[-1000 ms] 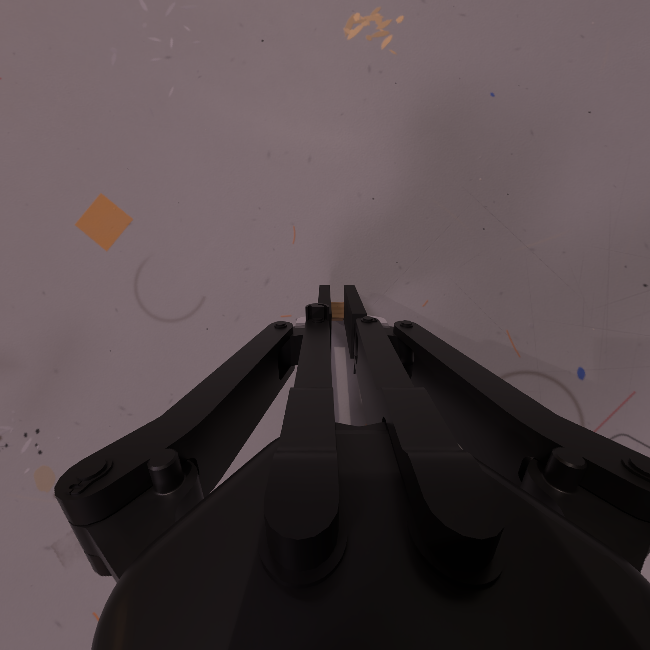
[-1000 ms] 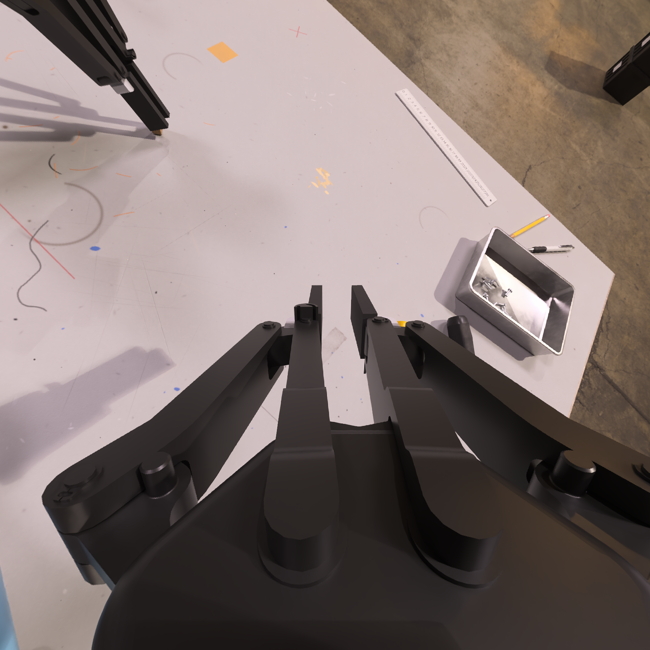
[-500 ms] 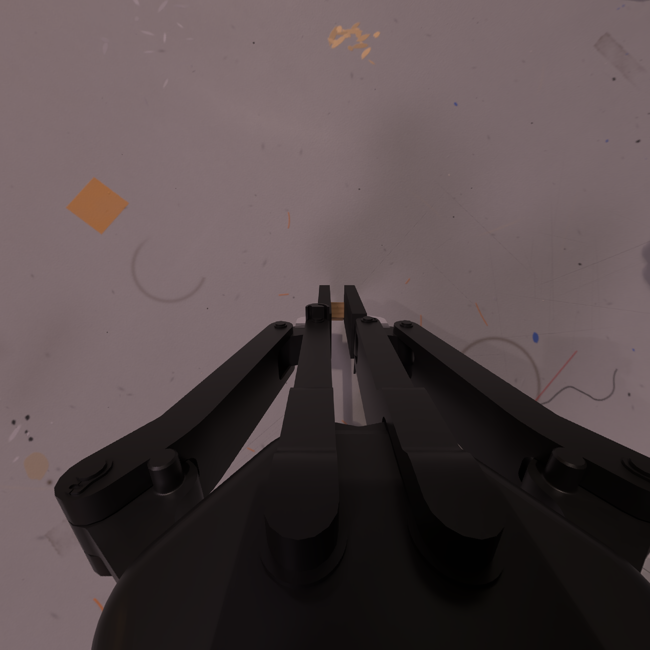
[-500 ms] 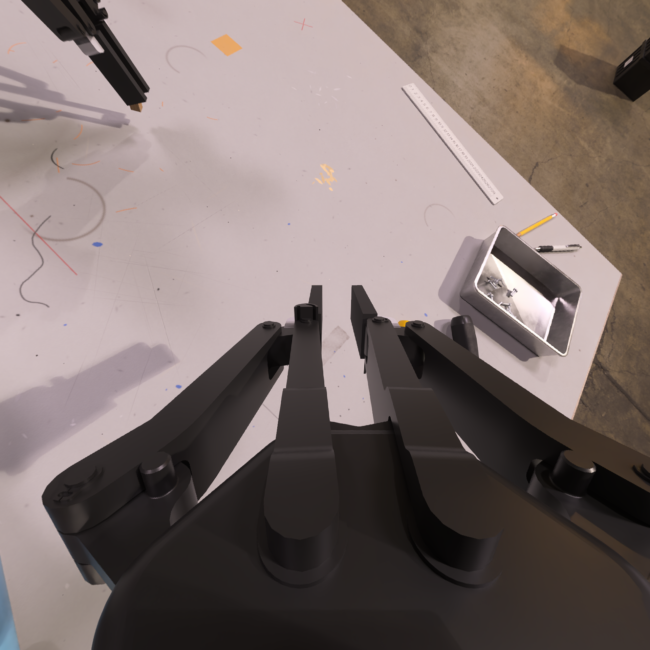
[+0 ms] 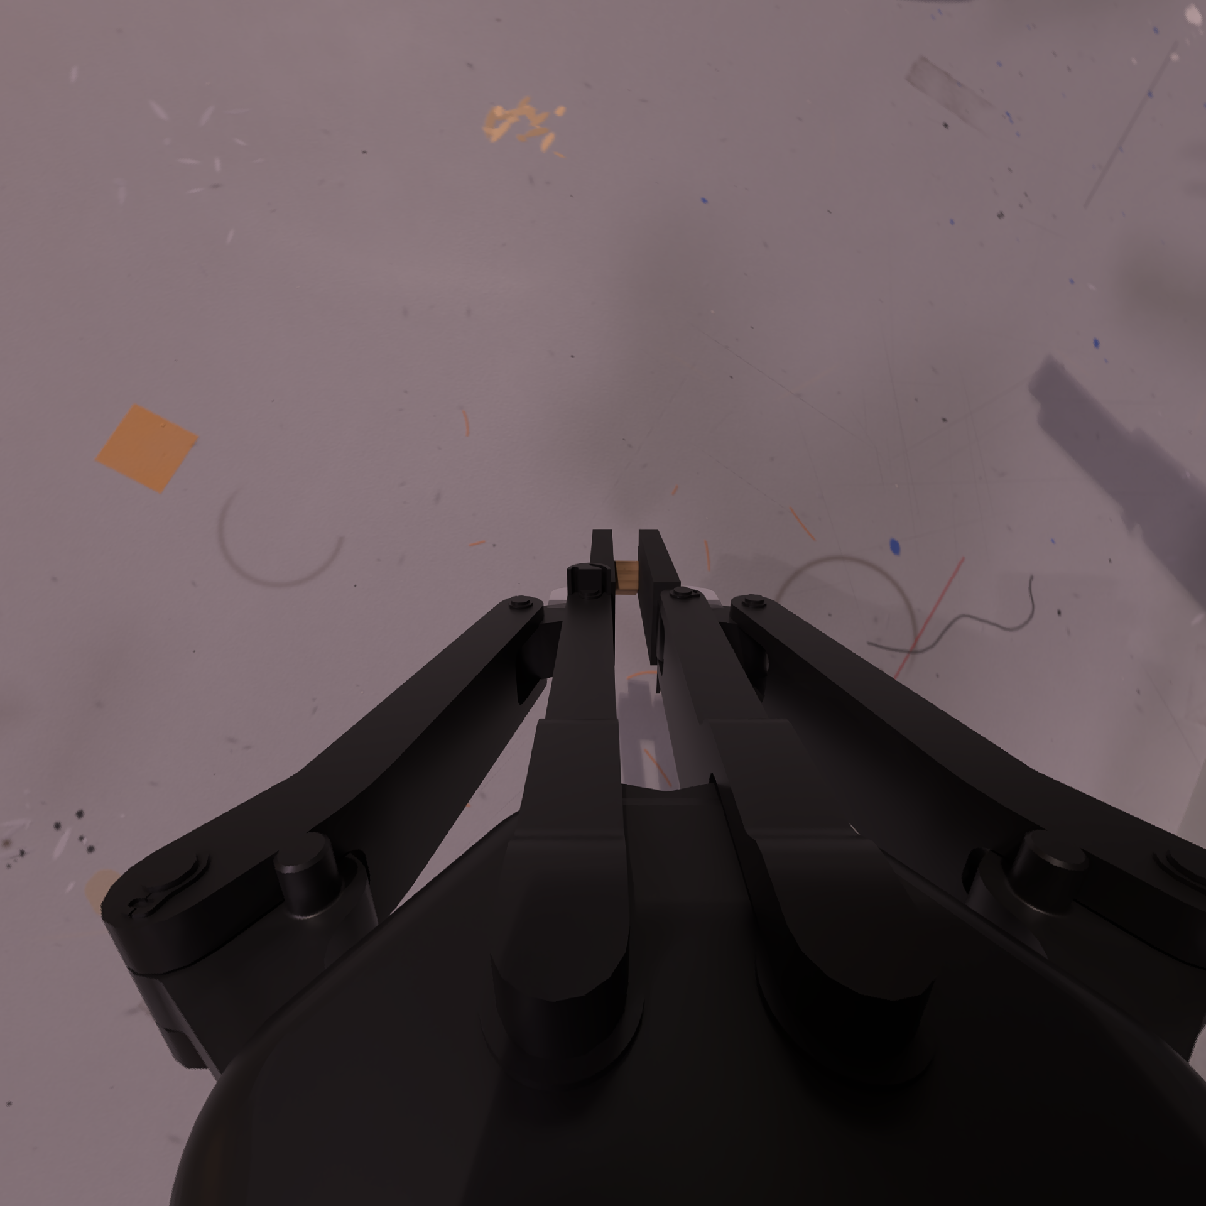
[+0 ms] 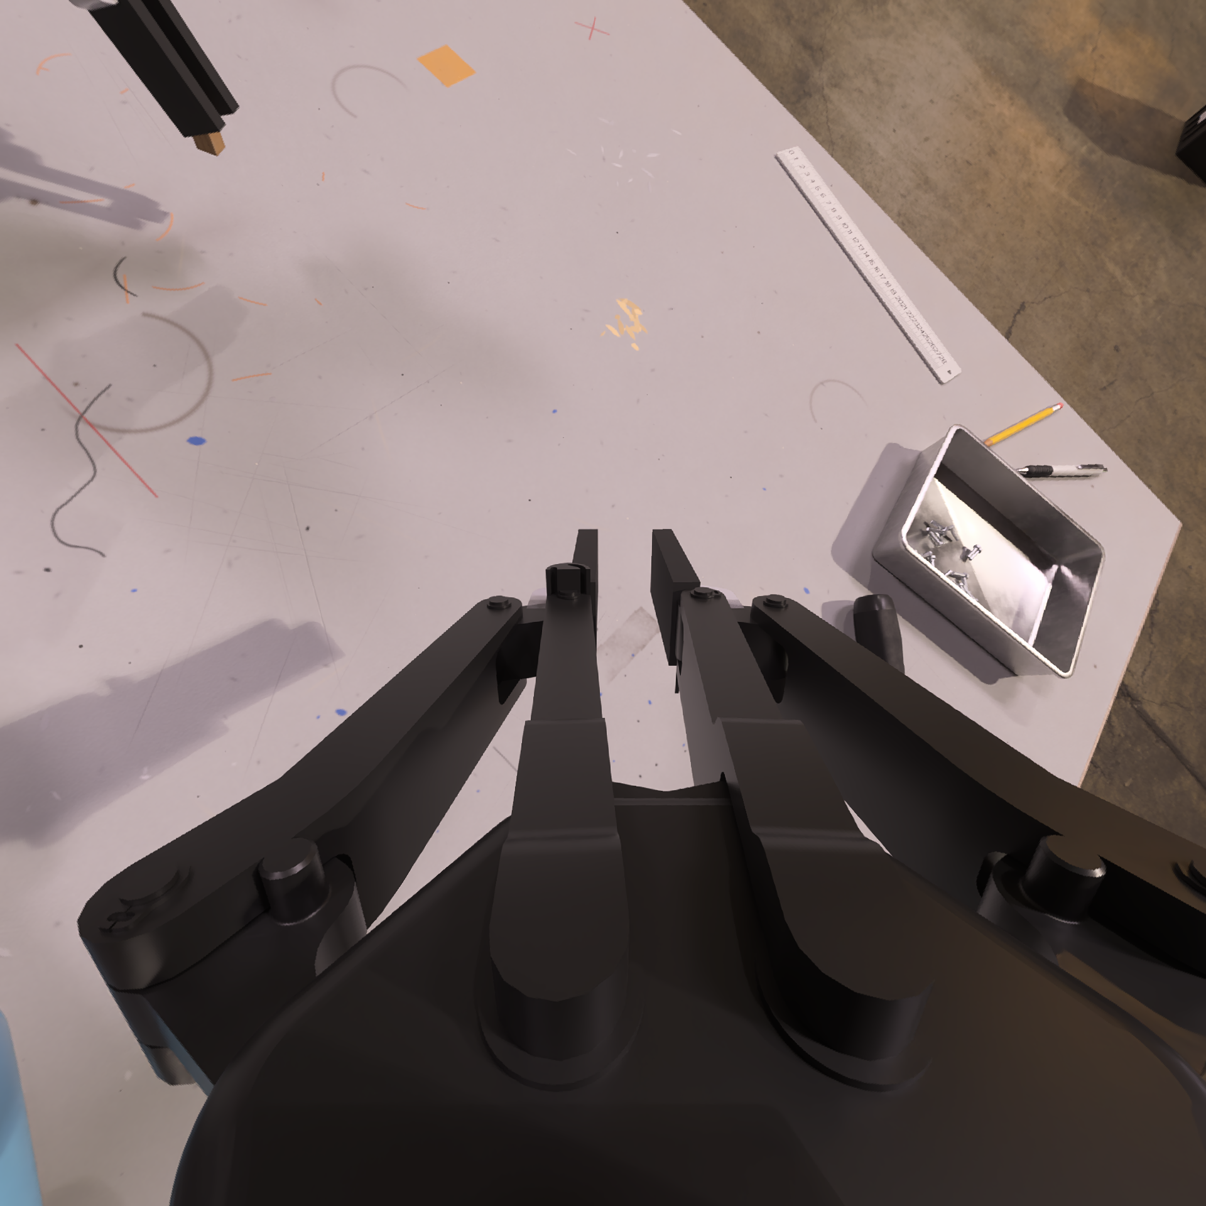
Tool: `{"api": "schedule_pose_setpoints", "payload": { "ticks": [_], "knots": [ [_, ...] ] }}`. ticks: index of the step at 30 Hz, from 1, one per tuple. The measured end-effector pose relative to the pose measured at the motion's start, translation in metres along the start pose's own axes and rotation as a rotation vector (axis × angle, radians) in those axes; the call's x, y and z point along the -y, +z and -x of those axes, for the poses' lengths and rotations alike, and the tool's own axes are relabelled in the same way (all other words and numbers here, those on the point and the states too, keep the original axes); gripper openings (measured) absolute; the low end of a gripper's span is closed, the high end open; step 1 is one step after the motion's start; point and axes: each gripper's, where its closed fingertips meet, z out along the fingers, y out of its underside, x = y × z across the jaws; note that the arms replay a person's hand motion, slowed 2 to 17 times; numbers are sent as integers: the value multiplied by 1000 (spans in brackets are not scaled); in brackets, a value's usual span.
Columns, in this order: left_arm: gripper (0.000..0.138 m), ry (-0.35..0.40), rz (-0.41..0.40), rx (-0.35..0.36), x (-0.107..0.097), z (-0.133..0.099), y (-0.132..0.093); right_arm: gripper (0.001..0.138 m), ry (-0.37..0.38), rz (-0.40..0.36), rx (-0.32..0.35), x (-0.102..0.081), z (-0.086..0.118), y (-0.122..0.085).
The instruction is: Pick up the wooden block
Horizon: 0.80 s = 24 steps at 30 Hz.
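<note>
My left gripper is shut on a small wooden block, pinched between its black fingertips and held above the grey table. In the right wrist view the left gripper hangs at the top left, with the wooden block sticking out below its tips, clear of the table. My right gripper hovers over the table with a narrow gap between its fingers and nothing in it.
A metal tray holding small screws stands near the table's right edge, with a pencil, a pen and a ruler beyond it. A dark cylinder lies beside my right fingers. An orange square marks the table.
My left gripper has risen with the wooden block in it, off the table. The right gripper has hardly moved.
</note>
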Motion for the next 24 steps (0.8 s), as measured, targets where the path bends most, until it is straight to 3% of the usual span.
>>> {"api": "schedule_pose_setpoints", "payload": {
  "ticks": [10,17,24],
  "knots": [
    [11,136,125,-105,-22,-31,1,22,-7,11,11,-1,3,3],
    [11,162,201,-173,-34,-42,11,22,-6,13,18,-2,3,3],
    [11,157,253,-175,-40,-39,22,22,-4,20,22,-3,2,4]
  ]
}}
